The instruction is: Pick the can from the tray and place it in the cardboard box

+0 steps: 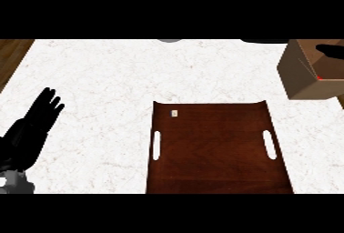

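The left hand [37, 119] rests open at the near left edge, the brown tray [215, 154] to its right, and farther right the cardboard box [310, 73] beneath the right hand [331, 50] (fingers unclear; a red speck inside may be the can).

A dark brown wooden tray [215, 154] lies flat on the bench in the lower middle of the frame, reaching down to the lower edge. It has a long white slot handle near each side and a small pale mark near its upper left corner. A tan cardboard box [310, 73] sits at the upper right edge of the frame, well apart from the tray, cut off by the border. A small red spot shows at the box's inner edge; the can cannot be made out.
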Available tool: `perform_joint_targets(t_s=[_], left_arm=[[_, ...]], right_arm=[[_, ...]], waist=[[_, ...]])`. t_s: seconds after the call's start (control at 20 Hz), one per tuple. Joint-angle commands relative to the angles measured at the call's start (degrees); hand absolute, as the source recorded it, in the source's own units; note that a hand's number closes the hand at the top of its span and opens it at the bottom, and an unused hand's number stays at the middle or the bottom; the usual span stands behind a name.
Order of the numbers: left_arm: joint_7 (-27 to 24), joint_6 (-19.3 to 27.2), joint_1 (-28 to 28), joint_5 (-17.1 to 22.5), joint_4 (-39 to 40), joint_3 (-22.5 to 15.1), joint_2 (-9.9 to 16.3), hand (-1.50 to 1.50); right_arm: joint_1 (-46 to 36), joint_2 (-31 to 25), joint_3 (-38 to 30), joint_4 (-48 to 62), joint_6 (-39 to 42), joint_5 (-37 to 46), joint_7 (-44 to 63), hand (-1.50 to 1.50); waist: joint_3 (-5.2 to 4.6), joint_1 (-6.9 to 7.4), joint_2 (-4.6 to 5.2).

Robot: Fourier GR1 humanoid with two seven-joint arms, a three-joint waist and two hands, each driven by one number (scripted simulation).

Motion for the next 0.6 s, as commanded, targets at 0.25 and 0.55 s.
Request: perform_joint_targets(t_s=[0.25, 0.55], left_arm=[[-0.5, 0.8, 1.1, -0.4, -0.5, 0.8, -1.2, 0.0], [1.7, -0.6, 3.2, 0.1, -3.3, 0.7, -1.1, 0.0]], right_arm=[[14.5, -1.1, -3.7, -18.5, 9.5, -11.7, -2.5, -1.5], [25.0, -2.1, -2.8, -29.5, 15.7, -15.7, -0.9, -1.5]], waist=[[-0.11, -1.29, -0.52], [-0.09, -0.71, -0.3]])
